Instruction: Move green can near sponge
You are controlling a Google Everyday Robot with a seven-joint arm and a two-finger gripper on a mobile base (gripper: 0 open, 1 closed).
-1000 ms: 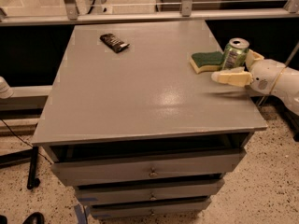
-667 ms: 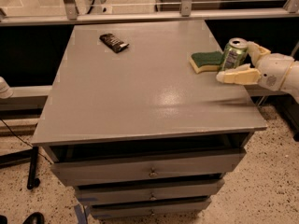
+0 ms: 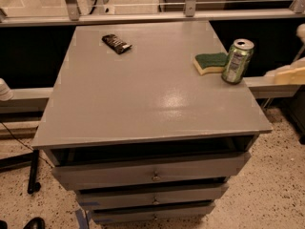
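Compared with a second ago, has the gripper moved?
Yes. The gripper has pulled back to the right, away from the can, and now sits beyond the right edge of the table. The can stands beside the sponge.

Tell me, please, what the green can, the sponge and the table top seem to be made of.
Green can: likely thin aluminium, with a glossy printed side and a bare silver top.
Sponge: soft yellow foam under a rough dark green scouring layer.
Table top: smooth grey painted or laminated surface, semi-gloss by its reflection.
The gripper, pale plastic by its look, hangs right of the can, off the table.
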